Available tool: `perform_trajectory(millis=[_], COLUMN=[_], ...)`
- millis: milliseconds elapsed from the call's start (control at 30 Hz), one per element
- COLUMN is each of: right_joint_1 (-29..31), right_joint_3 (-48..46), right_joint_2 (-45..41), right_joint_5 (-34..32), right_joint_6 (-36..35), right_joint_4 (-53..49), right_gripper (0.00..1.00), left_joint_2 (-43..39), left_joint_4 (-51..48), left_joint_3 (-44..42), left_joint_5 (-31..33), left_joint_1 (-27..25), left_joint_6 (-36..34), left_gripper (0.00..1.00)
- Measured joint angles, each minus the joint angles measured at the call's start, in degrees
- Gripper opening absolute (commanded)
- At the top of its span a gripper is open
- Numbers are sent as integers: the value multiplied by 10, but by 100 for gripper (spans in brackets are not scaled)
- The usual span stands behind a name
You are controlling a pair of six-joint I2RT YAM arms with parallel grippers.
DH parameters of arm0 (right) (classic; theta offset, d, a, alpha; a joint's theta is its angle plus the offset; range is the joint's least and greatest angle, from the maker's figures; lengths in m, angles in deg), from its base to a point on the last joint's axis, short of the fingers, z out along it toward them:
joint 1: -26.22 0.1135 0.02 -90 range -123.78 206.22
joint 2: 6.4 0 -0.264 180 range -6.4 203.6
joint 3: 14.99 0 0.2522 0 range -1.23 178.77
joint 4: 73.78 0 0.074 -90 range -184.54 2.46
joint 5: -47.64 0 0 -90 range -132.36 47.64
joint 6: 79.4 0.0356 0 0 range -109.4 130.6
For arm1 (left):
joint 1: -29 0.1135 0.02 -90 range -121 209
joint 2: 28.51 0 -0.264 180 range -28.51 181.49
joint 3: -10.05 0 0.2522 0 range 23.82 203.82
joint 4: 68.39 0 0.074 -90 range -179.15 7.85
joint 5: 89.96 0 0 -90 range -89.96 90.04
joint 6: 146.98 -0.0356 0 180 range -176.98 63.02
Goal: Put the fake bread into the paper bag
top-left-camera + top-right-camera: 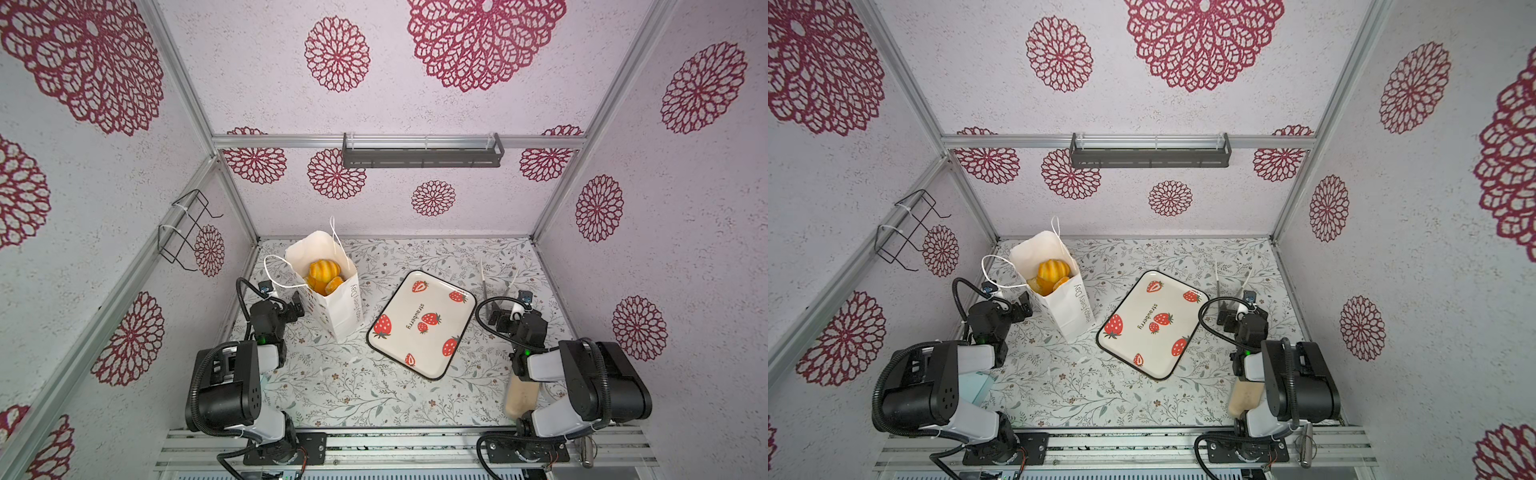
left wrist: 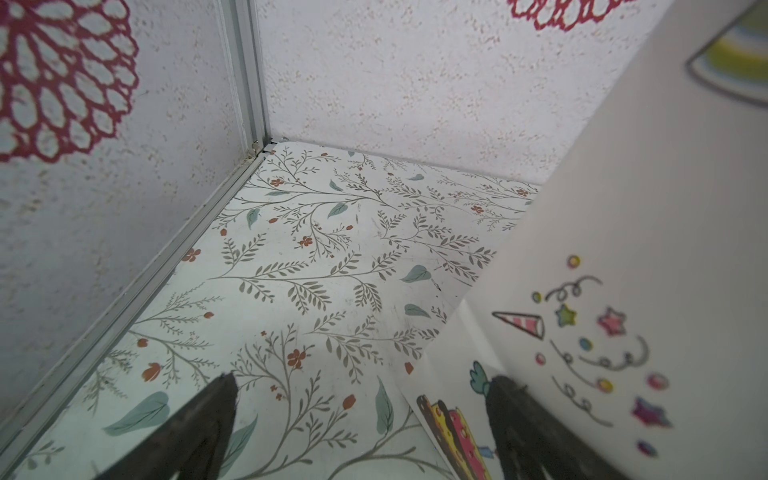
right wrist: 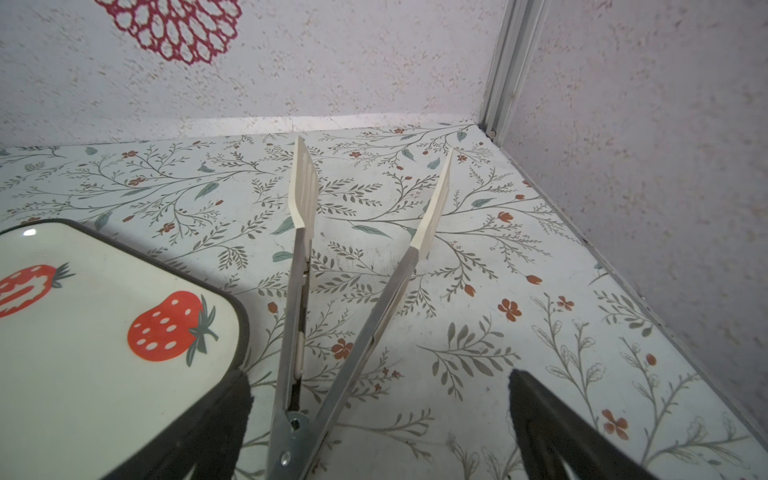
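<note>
Wrapping up with bread (image 1: 322, 271) in the bag (image 1: 338, 316) at ten o'clock, both sets of jaws spread, holding nothing, needing only a clean retreat.

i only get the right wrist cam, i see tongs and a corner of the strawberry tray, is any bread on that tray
Observer: No. In both top views the tray holds nothing.
Operator: so where is it
Observer: The fake bread shows as orange pieces inside the open mouth of the paper bag, which stands upright to the left of the tray.
Operator: and the other arm
Observer: The left tool is open and empty, low beside the bag's pictured face. I cannot tell whether it touches the paper.
</note>
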Motion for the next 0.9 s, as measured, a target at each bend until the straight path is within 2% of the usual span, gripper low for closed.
perform_trajectory(millis=[900], right_joint_1=[12], right_joint_3=[0], right_joint_2=[0], right_joint_5=[-7], right_joint_6=[-10], right_joint_4=[7], right_gripper=[99], left_joint_2=[0], left_joint_4=[-4], left_joint_3=[1], left_joint_5=[21], left_joint_1=[-8], left_joint_6=[0], left_gripper=[97])
